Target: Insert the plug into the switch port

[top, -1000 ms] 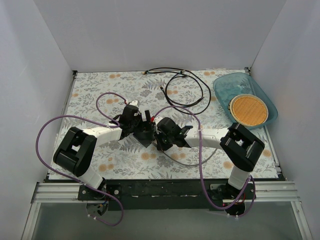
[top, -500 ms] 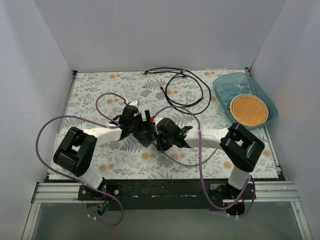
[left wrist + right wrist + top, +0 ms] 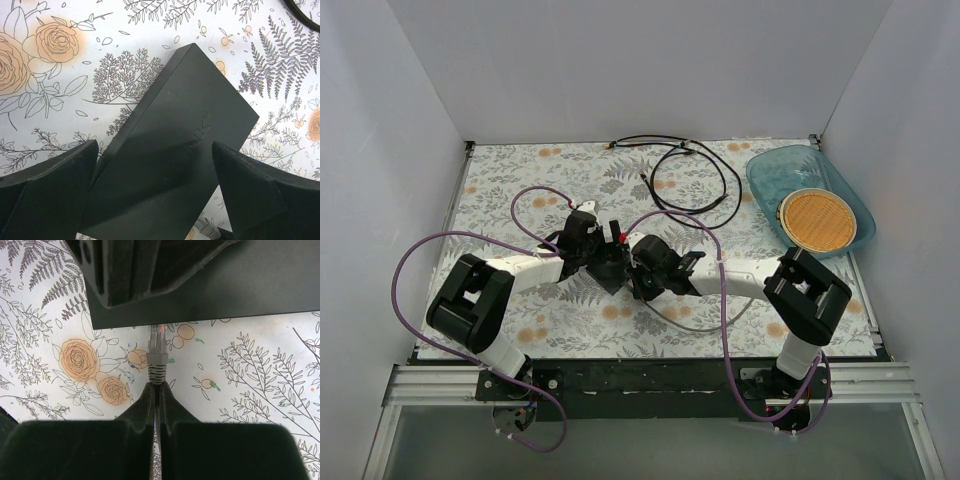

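There's the right tool (image 3: pixel 156 390) clamped on the tail of the plug (image 3: pixel 156 347), which points straight ahead, tip right at the socket edge of the switch (image 3: pixel 250 290), while the left tool (image 3: pixel 155 175), spread wide, straddles that switch lying flat on the counter (image 3: pixel 250 370).

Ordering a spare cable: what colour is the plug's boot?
Grey; the plug's boot shows best in the right wrist view.

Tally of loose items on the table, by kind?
Switch: 1
Cables: 2, a grey one with the plug and a black coil (the coil could be more than one lead)
Tray: 1
Woven disc: 1
Total: 5
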